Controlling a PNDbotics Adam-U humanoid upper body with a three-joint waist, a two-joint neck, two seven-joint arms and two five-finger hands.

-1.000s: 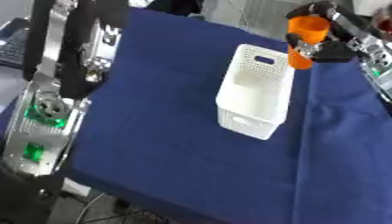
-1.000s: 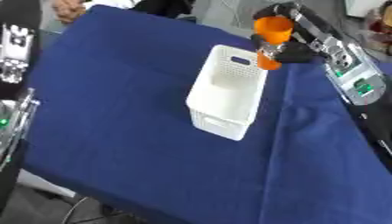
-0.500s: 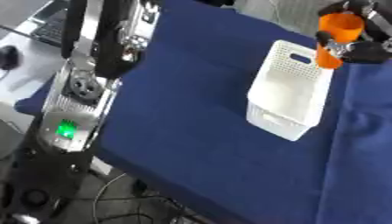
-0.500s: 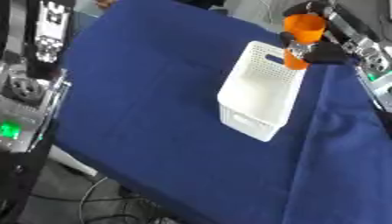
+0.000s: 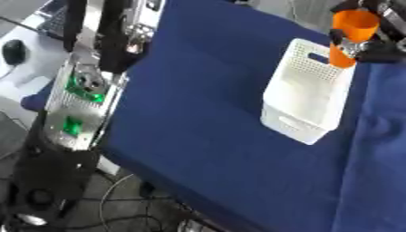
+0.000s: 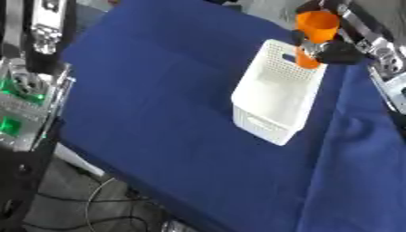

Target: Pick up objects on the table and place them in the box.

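An orange cup (image 6: 317, 25) hangs upright over the far right end of the white perforated box (image 5: 295, 123), its lower part just above the box's rim. My right hand (image 6: 339, 50), black, comes in from the upper right and is shut on the cup, fingers wrapped round its middle. The box stands on the blue cloth (image 5: 198, 99) and nothing shows inside it. My left arm (image 5: 79, 90) runs down the left side off the table, and its hand shows at the top left, open.
The blue cloth's left edge drops off beside the silver arm housing with green lights (image 5: 73, 124). Cables lie on the floor (image 5: 119, 213) below. A dark mouse (image 5: 14, 50) sits on a grey surface at far left.
The whole picture has shifted because the head moved. My right hand still holds the orange cup at the box's far rim, at most slightly lower.
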